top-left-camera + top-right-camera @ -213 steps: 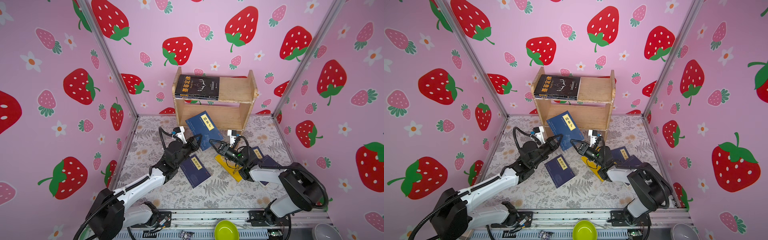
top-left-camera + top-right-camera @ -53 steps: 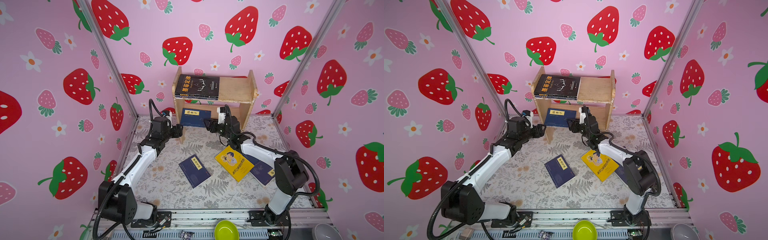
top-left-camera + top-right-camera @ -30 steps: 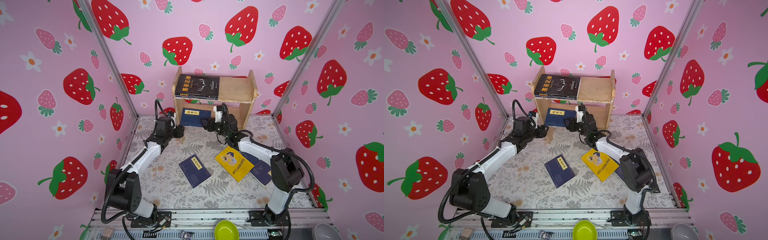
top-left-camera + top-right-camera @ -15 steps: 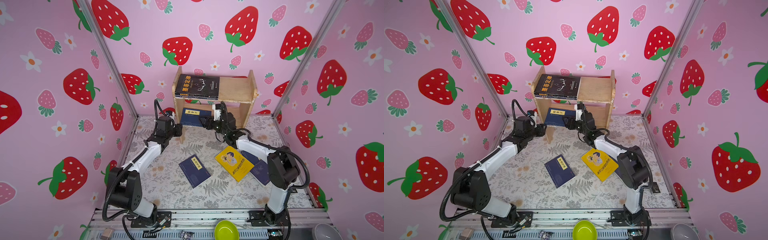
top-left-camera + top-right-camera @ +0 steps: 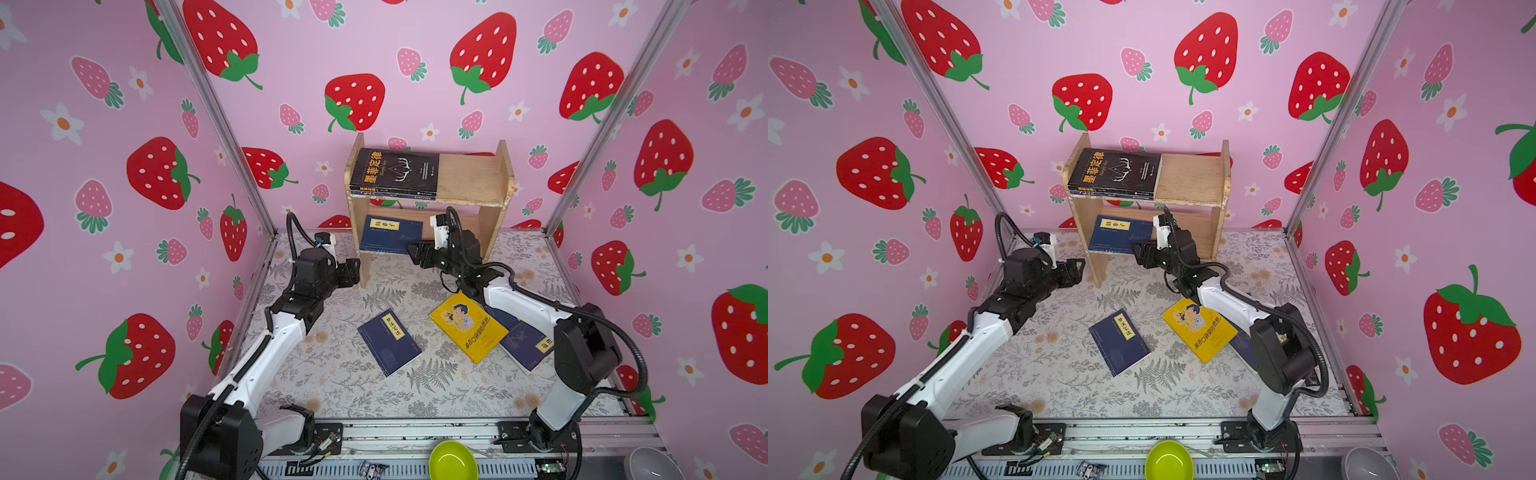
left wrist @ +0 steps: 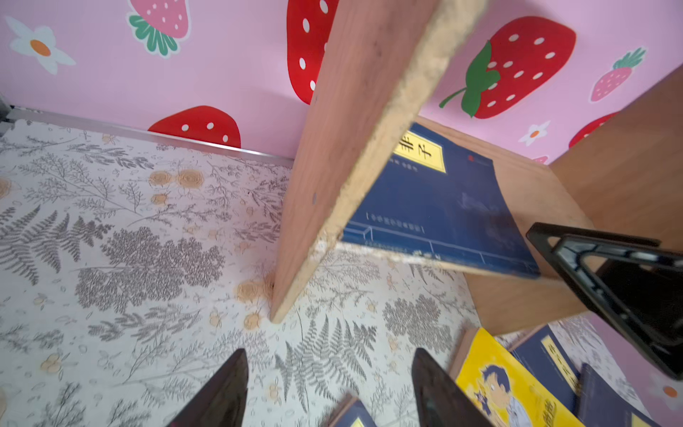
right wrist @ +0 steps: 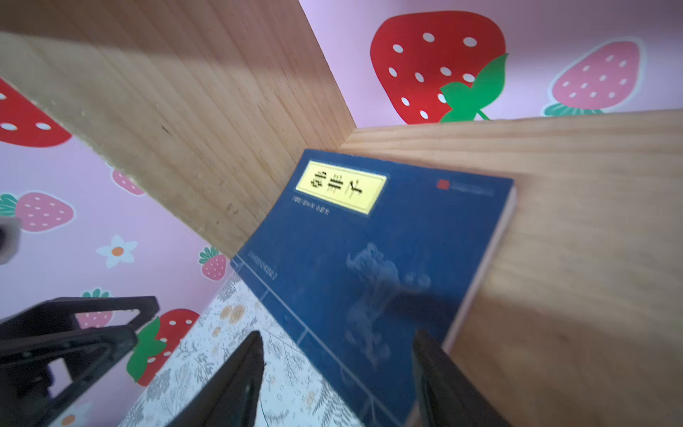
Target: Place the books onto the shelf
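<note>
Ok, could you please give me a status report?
Left gripper, right gripper: jaws open, empty. Navy yellow-labelled book on lower tier of wooden shelf. Nothing blocking.

Robot test booth, a lab set-up by the look. Three wall panels (image 5: 415, 41) papered in pink strawberry print met at bare aluminium posts (image 5: 216, 124). Fern-print surface (image 5: 353, 386) ended at a slotted metal rail (image 5: 415, 432), where the left arm (image 5: 270, 353) and right arm (image 5: 528, 309) were mounted, cables exposed. A green bowl (image 5: 452, 463) sat beyond the rail, outside the set.

Rough-edged, unvarnished matt wooden shelf (image 5: 469, 180)
</note>
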Controlling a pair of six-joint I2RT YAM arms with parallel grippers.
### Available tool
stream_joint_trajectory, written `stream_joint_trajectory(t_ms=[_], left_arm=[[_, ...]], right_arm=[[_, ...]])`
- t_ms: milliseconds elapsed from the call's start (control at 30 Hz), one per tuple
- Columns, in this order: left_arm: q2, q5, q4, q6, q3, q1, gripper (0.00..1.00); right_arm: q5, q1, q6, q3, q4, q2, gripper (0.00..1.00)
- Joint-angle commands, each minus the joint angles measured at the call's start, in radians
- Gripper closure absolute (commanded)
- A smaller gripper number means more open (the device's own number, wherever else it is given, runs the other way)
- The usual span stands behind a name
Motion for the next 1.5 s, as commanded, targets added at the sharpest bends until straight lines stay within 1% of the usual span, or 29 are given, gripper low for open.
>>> stream_joint_trajectory(t_ms=[0, 33, 100, 167, 200, 267, 367, 467, 533, 600, 633, 733, 833, 933, 1033, 1167, 1300, 1467], left_arm=[[-0.104, 0.039, -0.200, -0.093, -0.089, -0.018, 0.11], [-0.146, 0.027, -0.241, -0.125, -0.120, -0.026, 0.08], [-0.225, 0.039, -0.293, -0.196, -0.181, -0.030, 0.00], [-0.295, 0.079, -0.308, -0.292, -0.252, -0.033, 0.01], [-0.328, 0.081, -0.310, -0.358, -0.295, -0.037, 0.01], [-0.362, 0.097, -0.299, -0.465, -0.370, -0.049, 0.01], [-0.377, 0.115, -0.247, -0.589, -0.470, -0.086, 0.01], [-0.365, 0.100, -0.182, -0.682, -0.535, -0.137, 0.01], [-0.345, 0.080, -0.138, -0.726, -0.558, -0.172, 0.01], [-0.322, 0.052, -0.094, -0.768, -0.577, -0.210, 0.01], [-0.306, 0.020, -0.057, -0.787, -0.595, -0.224, 0.01], [-0.260, 0.002, 0.049, -0.836, -0.642, -0.252, 0.01], [-0.201, -0.020, 0.100, -0.854, -0.653, -0.282, 0.01], [-0.139, -0.023, 0.140, -0.848, -0.646, -0.303, 0.01], [-0.081, -0.032, 0.178, -0.851, -0.648, -0.310, 0.01], [0.009, -0.021, 0.273, -0.869, -0.661, -0.312, 0.01], [0.133, 0.017, 0.388, -0.875, -0.652, -0.314, 0.01], [0.260, 0.068, 0.514, -0.898, -0.626, -0.319, 0.00]], right_arm=[[0.072, 0.011, -0.078, -0.131, -0.061, -0.163, 0.34], [0.096, 0.020, -0.093, -0.210, -0.053, -0.230, 0.34], [0.167, 0.041, -0.105, -0.323, -0.075, -0.347, 0.34], [0.221, 0.071, -0.117, -0.430, -0.105, -0.461, 0.34], [0.247, 0.085, -0.115, -0.471, -0.131, -0.509, 0.34], [0.259, 0.109, -0.090, -0.533, -0.182, -0.569, 0.34], [0.223, 0.144, -0.035, -0.617, -0.194, -0.589, 0.34], [0.140, 0.174, -0.011, -0.669, -0.134, -0.525, 0.34], [0.088, 0.196, -0.011, -0.664, -0.094, -0.440, 0.34], [0.067, 0.217, -0.011, -0.644, -0.060, -0.358, 0.35], [0.071, 0.228, -0.002, -0.640, -0.028, -0.314, 0.35], [0.038, 0.242, 0.024, -0.632, 0.075, -0.220, 0.35], [-0.007, 0.247, 0.027, -0.599, 0.114, -0.130, 0.36], [-0.048, 0.250, 0.002, -0.548, 0.093, -0.058, 0.38], [-0.064, 0.251, -0.003, -0.504, 0.043, 0.003, 0.39], [-0.101, 0.252, 0.002, -0.453, -0.017, 0.064, 0.42], [-0.135, 0.254, 0.024, -0.433, -0.030, 0.100, 0.44], [-0.232, 0.254, 0.055, -0.401, -0.026, 0.146, 0.47]])
